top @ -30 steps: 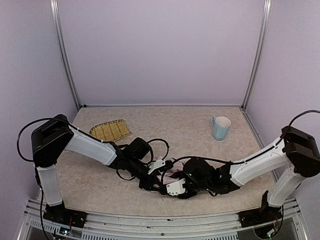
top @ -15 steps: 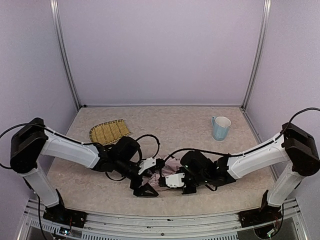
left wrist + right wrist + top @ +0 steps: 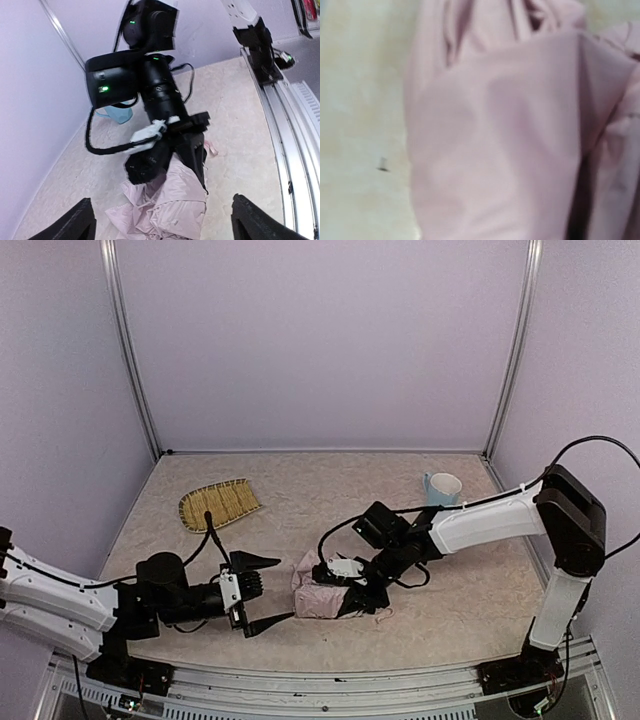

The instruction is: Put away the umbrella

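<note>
- The umbrella (image 3: 315, 602) lies folded into a crumpled pale pink bundle on the table (image 3: 330, 490). It is near the front edge, about midway between the two arms.
- At far left, the left arm reaches in high above the front of the table. The left gripper (image 3: 262, 592) points at the bundle's left end, with its fingers spread wide and nothing held. It is well above the cloth.
- In the left wrist view, its two black fingertips (image 3: 75, 225) sit at the bottom corners, and the pink cloth shows beyond them.
- Toward the back left, a woven tray (image 3: 220, 502) lies flat, well apart from the umbrella.
- The right arm stretches across from the right, and the right gripper (image 3: 350, 588) comes down on the right half of the bundle. Seen from the left wrist, its black fingers are drawn close together and pinch a fold of the pink cloth.
- The right wrist view is filled with pink fabric at close range, with a strip of table at its left. Its own fingers do not show there.
- A thin pink strip (image 3: 383, 615) lies on the table just beside the bundle's right end.
- A light blue mug (image 3: 441, 496) stands upright at the back right, well apart from everything else.
</note>
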`<state>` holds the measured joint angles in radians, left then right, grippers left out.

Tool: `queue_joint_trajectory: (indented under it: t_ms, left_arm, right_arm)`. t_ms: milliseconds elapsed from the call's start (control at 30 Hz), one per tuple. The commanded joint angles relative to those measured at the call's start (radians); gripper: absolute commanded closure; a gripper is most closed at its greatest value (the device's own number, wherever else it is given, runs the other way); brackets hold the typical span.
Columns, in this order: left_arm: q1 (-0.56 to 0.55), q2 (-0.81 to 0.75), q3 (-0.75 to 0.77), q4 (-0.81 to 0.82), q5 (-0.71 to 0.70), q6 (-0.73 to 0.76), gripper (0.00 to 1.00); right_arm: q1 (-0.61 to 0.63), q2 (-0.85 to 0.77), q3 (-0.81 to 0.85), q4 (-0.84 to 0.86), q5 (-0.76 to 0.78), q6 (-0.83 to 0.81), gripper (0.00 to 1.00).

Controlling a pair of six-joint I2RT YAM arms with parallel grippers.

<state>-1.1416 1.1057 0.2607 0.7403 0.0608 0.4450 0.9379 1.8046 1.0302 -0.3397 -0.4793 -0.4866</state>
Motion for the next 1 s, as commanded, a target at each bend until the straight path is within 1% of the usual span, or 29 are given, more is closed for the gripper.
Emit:
queue_joint_trajectory:
  t_ms: [0,33,67,167,267,367,433,500,600,667,700,733,767,800,833,867,900,967]
  left_arm:
    - [-0.082,0.131,0.025,-0.032,-0.161,0.179,0.17]
    - [-0.088,0.172,0.034,-0.033,-0.176,0.214,0.20]
    - [-0.095,0.219,0.047,-0.032,-0.191,0.247,0.20]
    - [-0.126,0.344,0.130,-0.071,-0.237,0.325,0.15]
    - [-0.138,0.432,0.177,-0.103,-0.232,0.398,0.11]
    - [-0.136,0.496,0.193,-0.074,-0.291,0.452,0.09]
    - [-0.129,0.522,0.220,-0.127,-0.295,0.482,0.09]
    - [-0.111,0.547,0.243,-0.196,-0.280,0.491,0.11]
    - [-0.090,0.566,0.285,-0.318,-0.242,0.476,0.20]
    - [-0.072,0.574,0.327,-0.412,-0.180,0.449,0.22]
    - [-0.062,0.582,0.347,-0.446,-0.146,0.439,0.25]
    - [-0.052,0.590,0.362,-0.469,-0.120,0.421,0.32]
    - [-0.040,0.600,0.379,-0.491,-0.092,0.401,0.36]
    - [-0.034,0.606,0.396,-0.516,-0.061,0.385,0.43]
    - [-0.031,0.612,0.415,-0.552,-0.031,0.364,0.44]
    - [-0.029,0.618,0.436,-0.587,-0.005,0.340,0.45]
    - [-0.024,0.627,0.458,-0.629,0.019,0.312,0.45]
    - [-0.003,0.652,0.494,-0.708,0.061,0.249,0.45]
  right_arm:
    - [-0.045,0.145,0.034,-0.342,-0.276,0.032,0.96]
    - [-0.047,0.167,0.049,-0.365,-0.293,0.024,0.96]
    - [-0.048,0.193,0.062,-0.386,-0.298,0.021,0.96]
    - [-0.051,0.236,0.104,-0.436,-0.303,0.006,0.96]
    - [-0.057,0.266,0.130,-0.465,-0.312,-0.025,0.96]
    - [-0.065,0.290,0.150,-0.484,-0.307,-0.044,0.95]
    - [-0.073,0.302,0.158,-0.484,-0.316,-0.053,0.95]
    - [-0.075,0.314,0.169,-0.484,-0.320,-0.064,0.95]
    - [-0.081,0.326,0.184,-0.490,-0.314,-0.073,0.94]
    - [-0.085,0.323,0.187,-0.486,-0.314,-0.076,0.93]
    - [-0.086,0.321,0.191,-0.482,-0.315,-0.078,0.92]
    - [-0.087,0.319,0.196,-0.477,-0.316,-0.079,0.91]
    - [-0.087,0.316,0.199,-0.467,-0.311,-0.074,0.87]
    - [-0.088,0.312,0.202,-0.451,-0.299,-0.060,0.81]
    - [-0.093,0.305,0.199,-0.432,-0.289,-0.043,0.74]
    - [-0.103,0.286,0.191,-0.402,-0.280,-0.023,0.62]
    - [-0.113,0.267,0.181,-0.366,-0.274,0.003,0.56]
    - [-0.133,0.223,0.149,-0.288,-0.279,0.034,0.48]
